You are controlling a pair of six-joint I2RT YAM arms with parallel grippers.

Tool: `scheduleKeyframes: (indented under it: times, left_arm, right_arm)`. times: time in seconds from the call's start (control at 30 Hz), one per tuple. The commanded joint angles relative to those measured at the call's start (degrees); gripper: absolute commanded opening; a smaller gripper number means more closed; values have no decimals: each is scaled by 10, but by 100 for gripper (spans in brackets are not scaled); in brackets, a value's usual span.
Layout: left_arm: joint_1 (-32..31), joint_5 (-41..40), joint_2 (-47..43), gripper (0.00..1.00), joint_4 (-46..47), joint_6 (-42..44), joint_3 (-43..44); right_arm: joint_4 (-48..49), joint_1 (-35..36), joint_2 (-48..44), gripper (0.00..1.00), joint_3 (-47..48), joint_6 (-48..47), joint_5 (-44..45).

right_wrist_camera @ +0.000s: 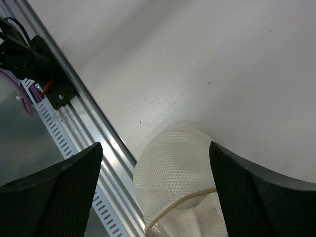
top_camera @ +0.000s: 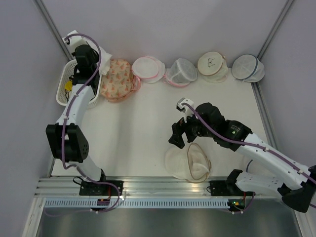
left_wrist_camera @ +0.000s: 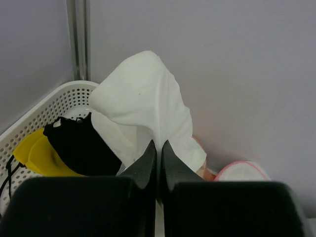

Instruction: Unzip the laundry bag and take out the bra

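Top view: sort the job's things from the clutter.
Job: laundry bag, lying open; white bra, pinched in left gripper.
Lying about: basket, black bra, yellow bra, floral pouch, pink-trimmed pouches, tan-trimmed back pouch, blue-trimmed pouch.

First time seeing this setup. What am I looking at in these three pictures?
Two robot arms are bolted at the near edge of a table. The overhead picture shows both; the other two come from cameras on their wrists. The left gripper is shut on the white bra, holding it up at a basket containing a black bra and a yellow one. The right gripper is open above the laundry bag, which lies open on the table. Other round pouches line the far wall.
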Motion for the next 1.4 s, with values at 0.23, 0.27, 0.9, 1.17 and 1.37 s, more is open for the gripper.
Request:
scheduleKeyframes:
  times: [0.23, 0.27, 0.9, 1.17, 1.37]
  left_arm:
    - [61, -36, 115, 2, -5, 37, 121]
    - [67, -41, 118, 2, -6, 34, 118]
    - [215, 57, 200, 2, -31, -106, -33]
    - [240, 114, 133, 30, -20, -150, -97]
    - [239, 127, 11, 94, -22, -214, -163]
  right_arm:
    - [25, -2, 37, 93, -27, -5, 7]
    - [27, -2, 40, 93, -27, -5, 6]
    - [57, -3, 108, 95, -23, 9, -13]
    - [74, -3, 104, 96, -41, 11, -23]
    - [82, -3, 75, 97, -50, 19, -21]
